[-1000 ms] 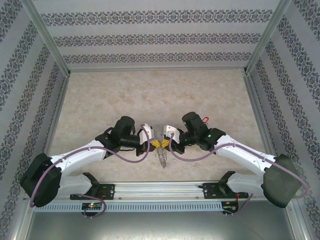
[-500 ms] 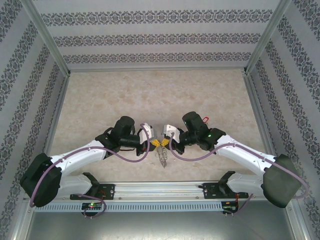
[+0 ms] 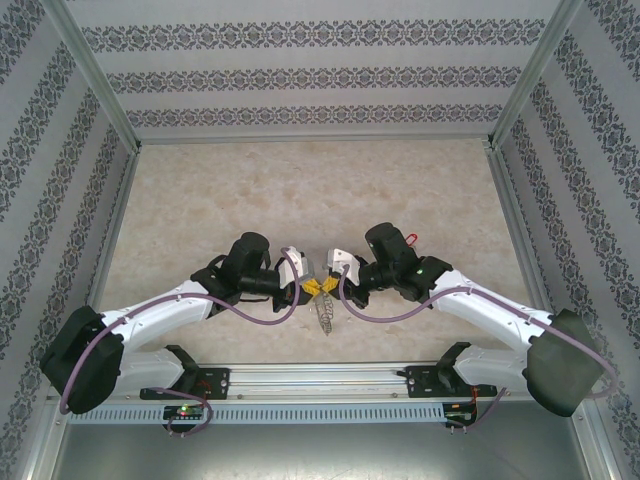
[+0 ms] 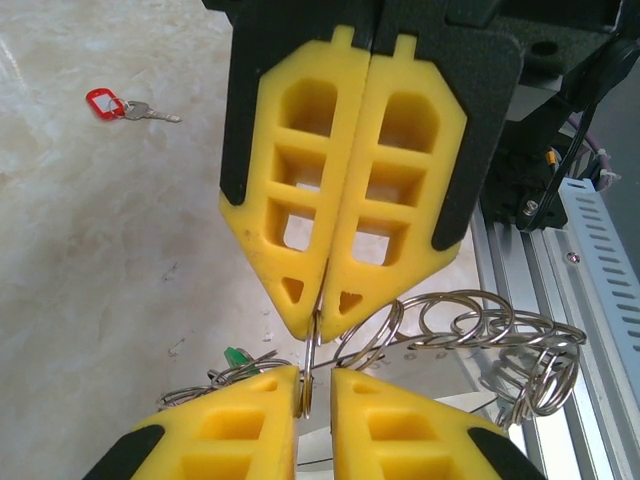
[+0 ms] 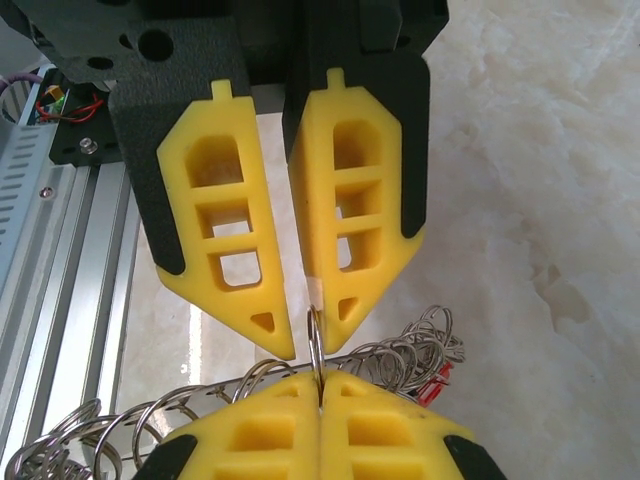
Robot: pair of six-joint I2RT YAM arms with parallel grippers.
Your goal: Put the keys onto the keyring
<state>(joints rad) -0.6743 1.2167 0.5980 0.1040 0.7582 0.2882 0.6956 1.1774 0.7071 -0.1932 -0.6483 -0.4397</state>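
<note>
Beige marbled tabletop (image 3: 300, 190); patterned wallpaper walls (image 3: 300, 80); aluminium rail (image 3: 320, 380) along near edge.

Top cam sits high at the near edge, looking down over the whole table (image 3: 200, 200). Wrist cams are super close, facing each other head-on — all three share the keyring (image 3: 325, 318).

A pale marbled tabletop (image 3: 300, 180) is lying under soft, even light. Walls (image 3: 300, 75) papered in grey-and-white ornamental stripes are enclosing three sides; silver metal posts (image 3: 93, 75) are framing the corners, a rail (image 3: 330, 377) running along the near edge.
</note>
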